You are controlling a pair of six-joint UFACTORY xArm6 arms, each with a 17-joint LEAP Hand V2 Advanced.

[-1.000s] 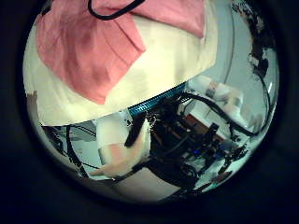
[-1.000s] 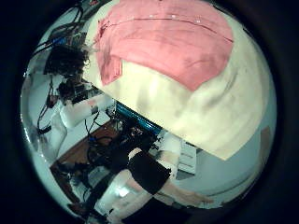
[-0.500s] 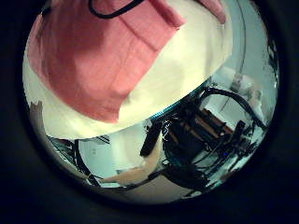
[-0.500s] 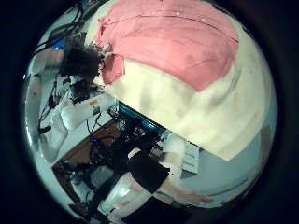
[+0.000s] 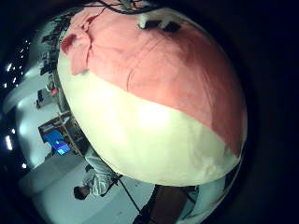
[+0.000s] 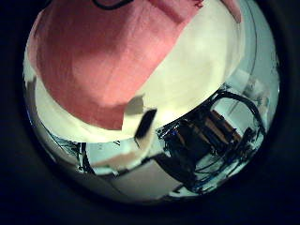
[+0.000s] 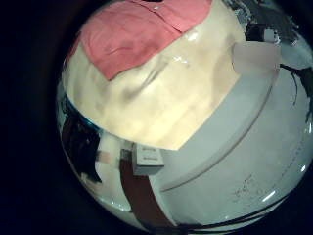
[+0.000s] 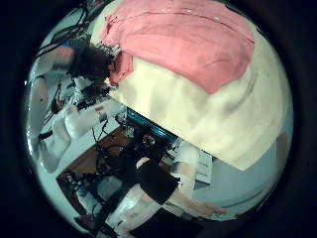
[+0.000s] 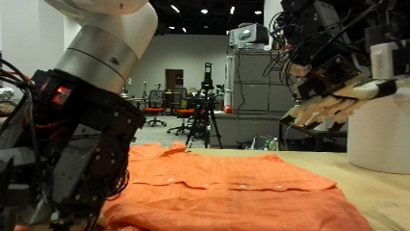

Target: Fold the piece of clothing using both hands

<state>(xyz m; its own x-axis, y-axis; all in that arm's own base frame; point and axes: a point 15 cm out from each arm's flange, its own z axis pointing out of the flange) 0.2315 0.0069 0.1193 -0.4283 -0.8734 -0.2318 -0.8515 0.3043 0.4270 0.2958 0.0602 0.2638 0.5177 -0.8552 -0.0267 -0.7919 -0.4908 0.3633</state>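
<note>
Your right hand (image 9: 336, 96) hangs above the orange garment (image 9: 243, 188), fingers loosely apart and holding nothing. Your left hand (image 9: 77, 154) sits low at the garment's edge, which lies spread beneath it; you cannot tell its grip

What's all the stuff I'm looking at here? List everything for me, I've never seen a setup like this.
Piece of clothing: one, orange, lying spread out on the table, with some wrinkles.
Table: one, light tan, under the clothing and bare beyond its edge.
Left hand: one, black, low at the near edge of the clothing; its fingers cannot be made out.
Right hand: one, black and white, up in the air above the far side of the clothing, fingers loosely bent, holding nothing.
</note>
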